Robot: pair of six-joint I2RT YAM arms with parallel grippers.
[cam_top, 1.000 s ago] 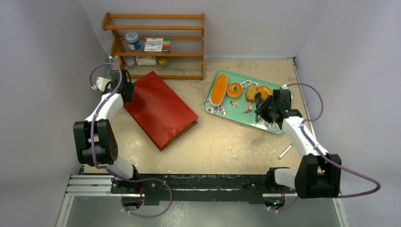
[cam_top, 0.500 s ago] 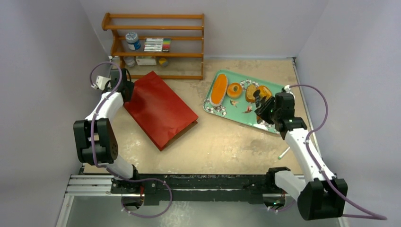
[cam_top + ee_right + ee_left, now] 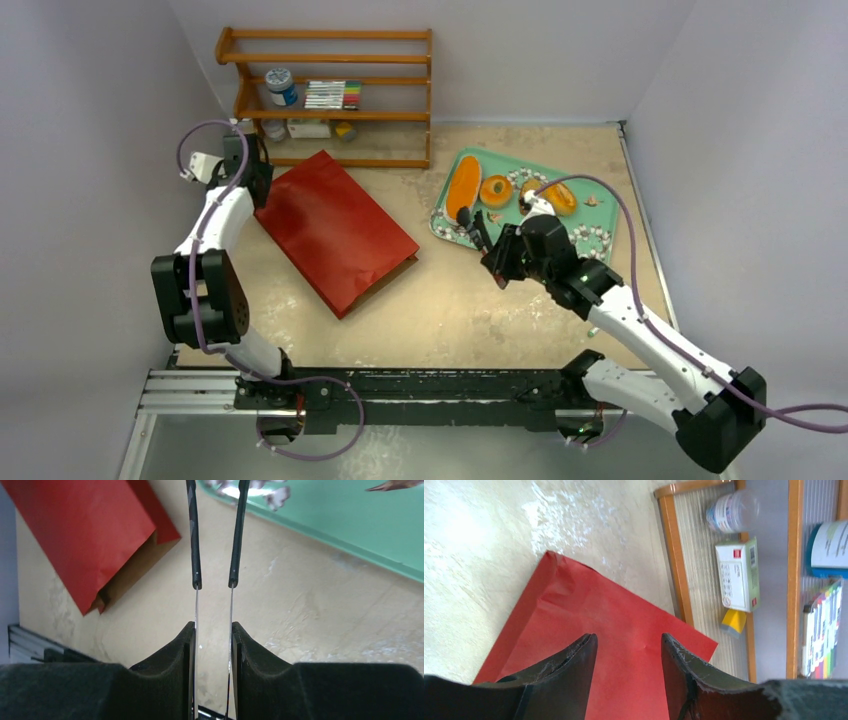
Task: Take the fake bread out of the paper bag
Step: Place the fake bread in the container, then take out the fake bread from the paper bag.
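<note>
Clamped on thin tongs [image 3: 194,540], my right pincer [image 3: 213,630] is nearer the mouth of the paper bag [image 3: 335,230], which lies to its left, long axis slanting off under my gaping left pincer [image 3: 629,640]; the visible bread [image 3: 462,190] sits on the tray [image 3: 350,525].

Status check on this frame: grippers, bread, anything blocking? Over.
Left gripper open over paper bag's far end. Right gripper shut on tongs. Fake bread on green tray; bag's inside not visible. Bag mouth unobstructed.

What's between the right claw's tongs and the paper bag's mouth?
Nothing visible. Only bare table lies between the tongs held in the right claw and the paper bag's open end. The green tray lies on the far side, away from the bag.
</note>
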